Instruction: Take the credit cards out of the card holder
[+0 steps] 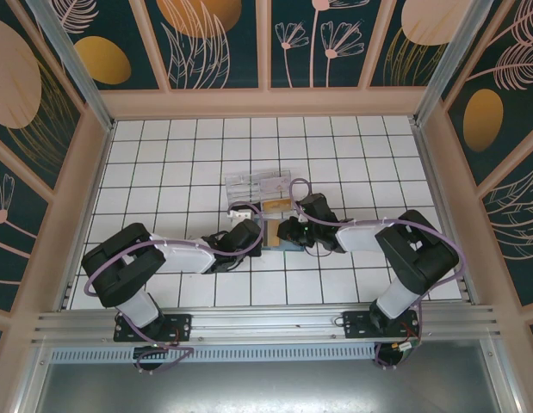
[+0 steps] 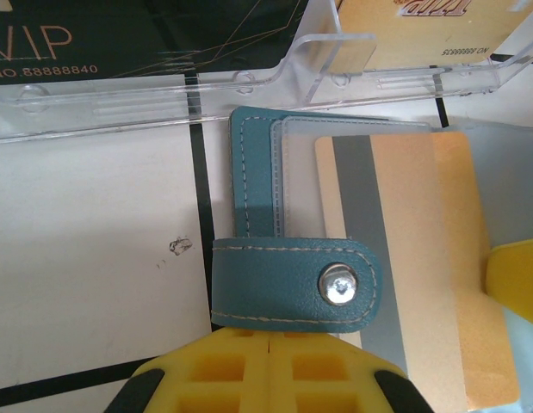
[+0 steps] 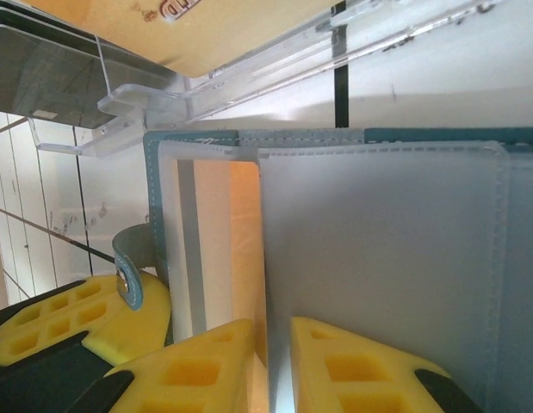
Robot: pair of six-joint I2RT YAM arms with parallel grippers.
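**Card holder [image 2: 249, 172] lying open on the tabletop [image 2: 94, 241]**

Nearest, my left pincer [image 2: 268, 342] is closed, tips at the snap strap [image 2: 292, 284]; my right pincer [image 3: 275, 335] is part open by the gold card [image 2: 421, 258]. Beyond lies the clear box [image 2: 249, 82].

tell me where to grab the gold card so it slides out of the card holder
Probably pinch the gold card across its flat faces at the bare edge nearest the spine of the card holder, coming in from that open side. The strap lies over the card's striped edge, so that side is blocked.
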